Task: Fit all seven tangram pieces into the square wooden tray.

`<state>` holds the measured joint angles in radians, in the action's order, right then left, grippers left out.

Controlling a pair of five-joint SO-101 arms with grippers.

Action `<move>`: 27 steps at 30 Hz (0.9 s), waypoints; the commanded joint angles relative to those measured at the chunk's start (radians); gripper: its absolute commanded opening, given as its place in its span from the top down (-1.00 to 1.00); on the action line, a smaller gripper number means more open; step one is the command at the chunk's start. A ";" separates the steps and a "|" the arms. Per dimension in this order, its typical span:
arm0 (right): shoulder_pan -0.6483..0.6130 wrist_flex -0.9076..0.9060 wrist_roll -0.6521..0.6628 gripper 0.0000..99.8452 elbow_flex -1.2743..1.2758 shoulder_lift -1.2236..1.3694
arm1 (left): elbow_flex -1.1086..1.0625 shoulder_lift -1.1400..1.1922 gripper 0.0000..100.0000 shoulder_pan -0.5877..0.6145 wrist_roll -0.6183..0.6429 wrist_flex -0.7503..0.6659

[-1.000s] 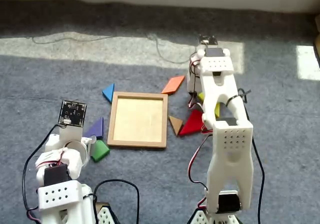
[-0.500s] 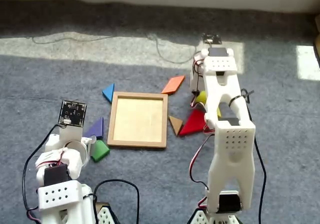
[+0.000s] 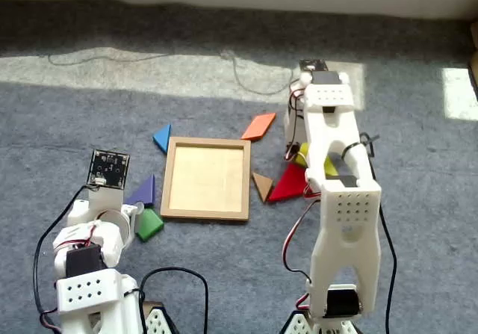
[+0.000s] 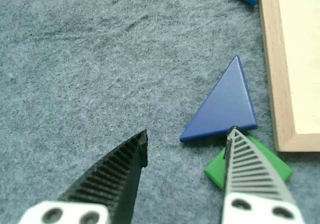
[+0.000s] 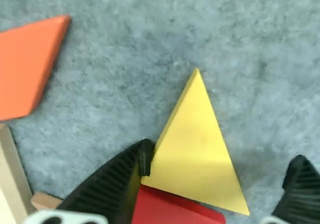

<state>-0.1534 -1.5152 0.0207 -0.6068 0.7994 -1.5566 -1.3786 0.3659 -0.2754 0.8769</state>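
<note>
The right gripper (image 5: 222,164) is seen spread around the yellow triangle (image 5: 192,144), right of the wooden tray (image 3: 205,216). The left gripper (image 4: 187,133) (also spread) is seen left of the tray, by the purple triangle (image 4: 225,108).

Wooden tray (image 3: 205,216) on carpet (image 3: 112,125), orange piece (image 3: 258,126) near its corner

Yellow triangle (image 3: 330,167) hidden mostly under right arm (image 3: 343,207) from above; green piece (image 4: 216,168) partly covered by left gripper (image 4: 187,133) finger; red triangle (image 5: 175,210) cut by edge.

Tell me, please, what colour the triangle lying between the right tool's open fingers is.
Yellow; the triangle shows best in the right wrist view.
</note>
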 commanded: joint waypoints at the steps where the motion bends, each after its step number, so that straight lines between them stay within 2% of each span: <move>1: -0.028 -0.048 0.052 0.15 -0.059 -0.035 | 0.015 -0.013 0.48 -0.013 0.006 0.000; 23: -0.041 -0.137 0.229 0.16 -0.053 -0.025 | 0.015 -0.013 0.48 -0.013 0.006 0.000; 27: -0.039 -0.093 0.229 0.28 -0.050 -0.024 | 0.015 -0.013 0.48 -0.013 0.006 0.000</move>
<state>-0.1811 -1.6395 0.2371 -0.6160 0.8009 -1.5566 -1.3786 0.3659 -0.2754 0.8769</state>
